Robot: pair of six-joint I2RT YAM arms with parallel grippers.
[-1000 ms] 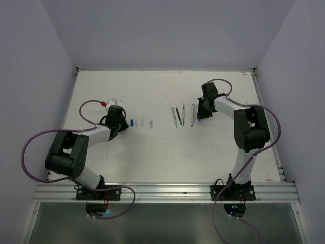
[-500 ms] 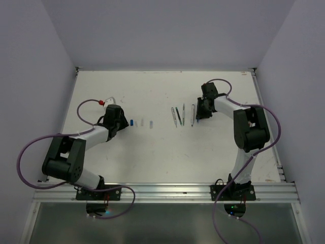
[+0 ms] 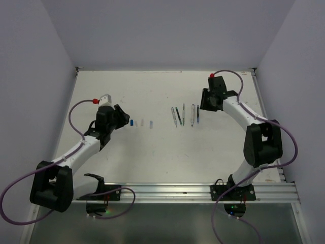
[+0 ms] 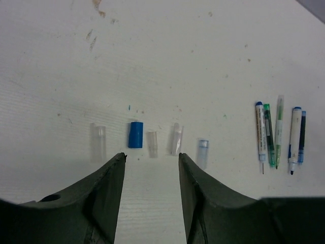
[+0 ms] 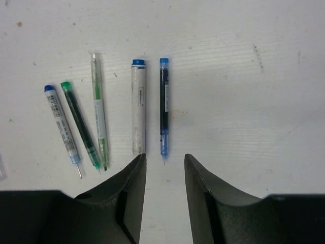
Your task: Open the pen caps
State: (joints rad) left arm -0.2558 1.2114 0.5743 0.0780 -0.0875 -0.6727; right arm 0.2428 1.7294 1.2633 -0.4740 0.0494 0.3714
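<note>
Twin robot arms rise over a white table (image 4: 203, 46), the left jaws and the right jaws both parted and empty. Five pen caps lie loose in a row just ahead of the left jaws, none touching another. A tall clear cap (image 4: 98, 144) sits outside one jaw and a blue cap (image 4: 135, 134) just ahead of that jaw's tip. A short clear cap (image 4: 152, 144) and a slanted clear cap (image 4: 176, 139) lie ahead of the gap, with a blue-tinted cap (image 4: 202, 152) beside the other jaw. Five pens lie uncapped side by side ahead of the right jaws. A slim blue pen (image 5: 163, 107) points into the gap, and a thick white pen (image 5: 138, 107) ends at one jaw's tip. A clear green pen (image 5: 99, 117), a green-black pen (image 5: 80, 124) and a grey pen (image 5: 61, 127) lie farther out on that side.
</note>
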